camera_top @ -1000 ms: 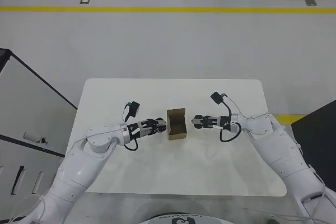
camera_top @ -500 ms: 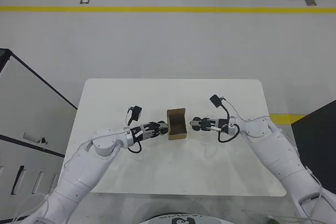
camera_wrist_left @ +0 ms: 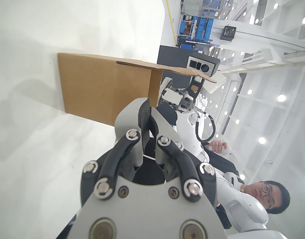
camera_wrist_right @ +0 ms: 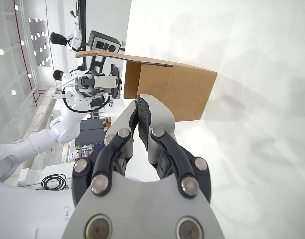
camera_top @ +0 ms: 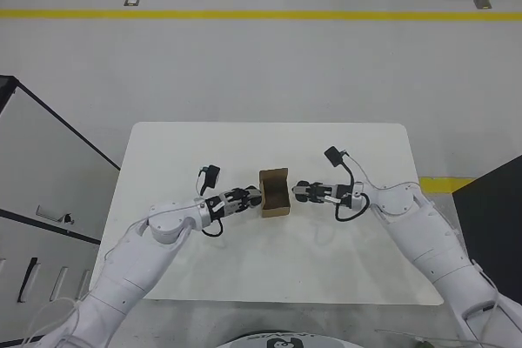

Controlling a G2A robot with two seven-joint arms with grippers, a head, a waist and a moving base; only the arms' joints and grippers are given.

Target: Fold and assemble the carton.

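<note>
Brown carton (camera_top: 274,191) stands mid white bench (camera_top: 348,261), grey floor (camera_top: 244,70) around; left gripper (camera_wrist_left: 146,103) and right gripper (camera_wrist_right: 139,100) flank it, jaws closed.

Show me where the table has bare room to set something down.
Free: the far strip of the table between the carton and the far edge, and the near patch between the two arms, on the robot's side of the carton. Crowded: the middle band, where the left gripper and the right gripper flank the carton closely.
</note>
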